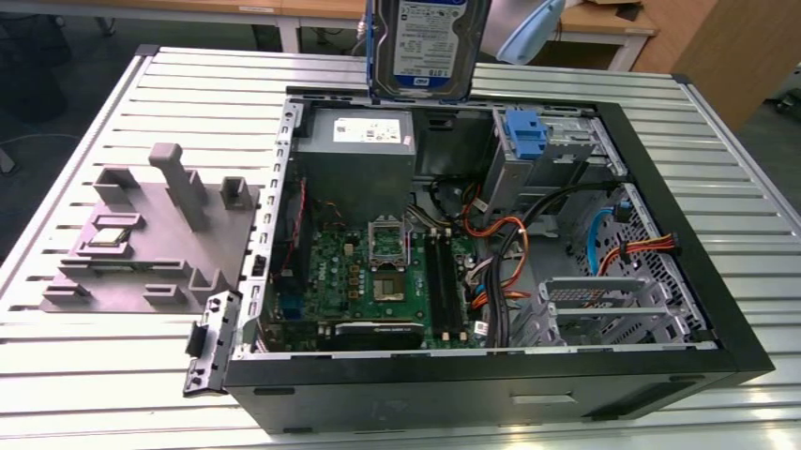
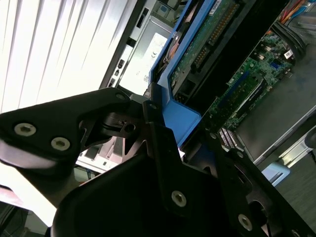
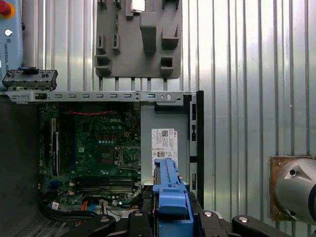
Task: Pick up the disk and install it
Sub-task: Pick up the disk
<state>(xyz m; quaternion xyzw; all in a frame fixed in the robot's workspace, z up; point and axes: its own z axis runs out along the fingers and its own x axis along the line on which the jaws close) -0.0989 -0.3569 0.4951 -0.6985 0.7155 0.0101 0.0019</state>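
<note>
A: On the counter (image 1: 113, 375), at the exterior view's left?
B: Parts fixture (image 1: 150, 258), just beside the computer case (image 1: 501, 373).
A: Inside the case?
B: Motherboard (image 1: 375, 272) nearer, power supply (image 1: 356, 141) behind it; above that, disk (image 1: 432, 37), upright.

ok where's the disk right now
In the exterior view the disk hangs upright at top centre, above the far edge of the computer case, over the power supply; the gripper clamps it.

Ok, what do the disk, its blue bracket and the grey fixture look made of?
The disk: likely metal, dull silver-grey at its edges. Its bracket: smooth moulded blue plastic, slight sheen. The fixture: matte grey plastic, perhaps printed; blocky posts.
</note>
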